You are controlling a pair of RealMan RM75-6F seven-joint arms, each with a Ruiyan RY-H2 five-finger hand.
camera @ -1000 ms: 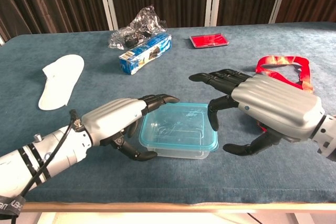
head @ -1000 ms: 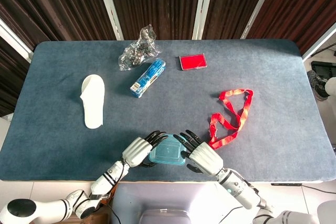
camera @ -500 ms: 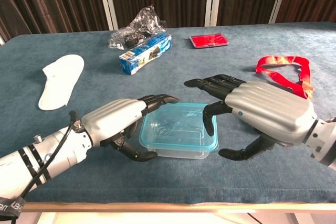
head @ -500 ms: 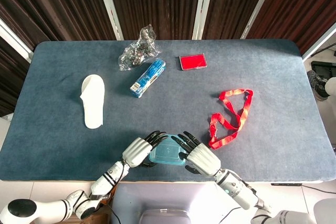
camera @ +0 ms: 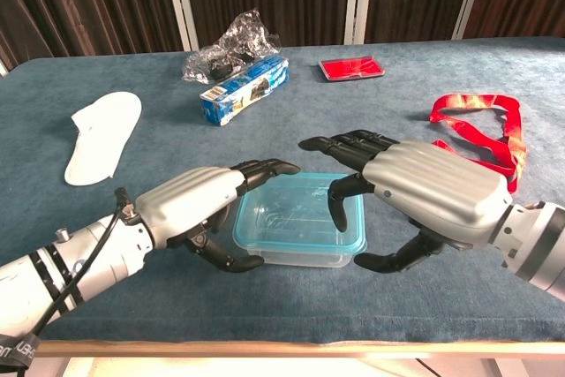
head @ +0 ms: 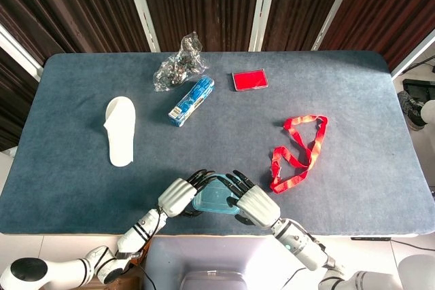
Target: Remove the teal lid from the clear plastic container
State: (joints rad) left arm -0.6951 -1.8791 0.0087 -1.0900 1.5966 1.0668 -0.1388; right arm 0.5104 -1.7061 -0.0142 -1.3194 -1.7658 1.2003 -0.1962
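The clear plastic container (camera: 300, 249) sits flat and upright near the front edge of the desk (head: 353, 195), about midway along it. It is a shallow rectangular tub with rounded corners and see-through walls. The teal lid (camera: 296, 214) is translucent, with a raised rim, and lies level on top of the tub, covering its whole opening

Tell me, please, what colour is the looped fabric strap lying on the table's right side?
The looped fabric strap is bright red, shown best in the head view.
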